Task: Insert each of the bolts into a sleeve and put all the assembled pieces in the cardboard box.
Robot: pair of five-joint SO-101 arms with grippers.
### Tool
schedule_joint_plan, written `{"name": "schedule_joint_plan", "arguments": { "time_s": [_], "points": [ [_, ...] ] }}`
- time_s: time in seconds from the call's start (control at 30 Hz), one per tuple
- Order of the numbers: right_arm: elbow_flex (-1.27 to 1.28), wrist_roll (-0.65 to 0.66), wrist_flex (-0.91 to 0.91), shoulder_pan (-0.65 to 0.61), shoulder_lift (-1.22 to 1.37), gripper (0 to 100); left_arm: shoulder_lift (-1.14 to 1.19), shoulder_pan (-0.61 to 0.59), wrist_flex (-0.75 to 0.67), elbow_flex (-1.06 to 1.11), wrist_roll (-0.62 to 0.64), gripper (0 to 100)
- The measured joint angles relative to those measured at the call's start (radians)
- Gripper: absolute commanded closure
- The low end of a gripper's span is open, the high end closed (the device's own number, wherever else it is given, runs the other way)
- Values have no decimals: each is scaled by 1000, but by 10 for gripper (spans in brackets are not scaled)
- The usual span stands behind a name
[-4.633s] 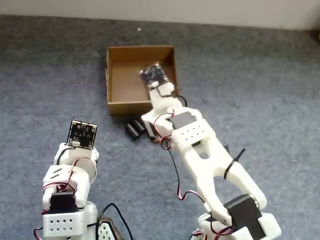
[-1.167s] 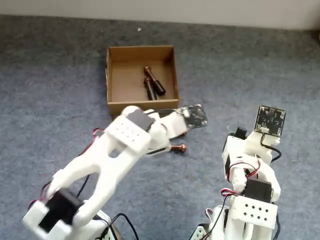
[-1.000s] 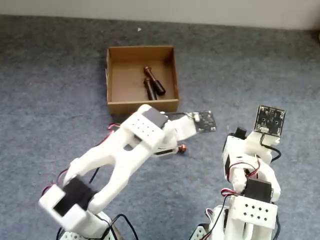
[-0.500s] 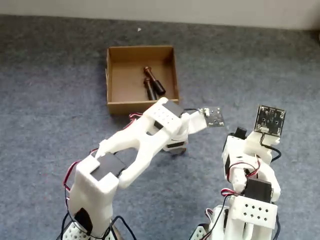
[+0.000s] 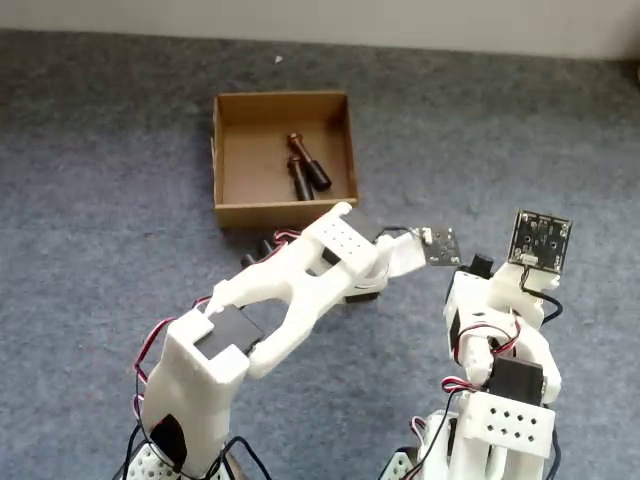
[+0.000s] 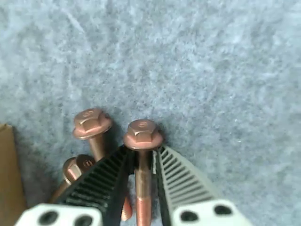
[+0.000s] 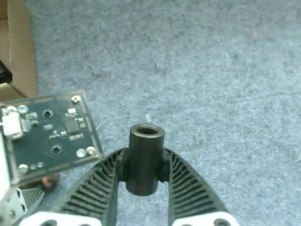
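Mating step, it seems: the left tool (image 6: 142, 160) grips a bolt (image 6: 143, 134) at lower centre, and the right tool (image 7: 142, 172) clamps a sleeve (image 7: 146, 146). Next likely needs shank aligned with bore.

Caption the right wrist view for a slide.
Right gripper clamps a dark sleeve, bore open toward the camera, above grey carpet, beside the left arm's circuit board.
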Motion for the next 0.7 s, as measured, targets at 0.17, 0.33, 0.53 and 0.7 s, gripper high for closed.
{"name": "schedule_joint_plan", "arguments": {
  "time_s": [0.17, 0.33, 0.53, 0.7],
  "points": [
    [0, 0, 0, 0, 0, 993, -35, 0, 0, 20, 51, 995],
    [0, 0, 0, 0, 0, 993, -226, -11, -2, 150, 75, 995],
    [0, 0, 3, 0, 0, 993, -548, -54, -2, 362, 86, 995],
    [2, 0, 46, 0, -15, 993, -824, -146, -2, 511, 175, 995]
  ]
}}
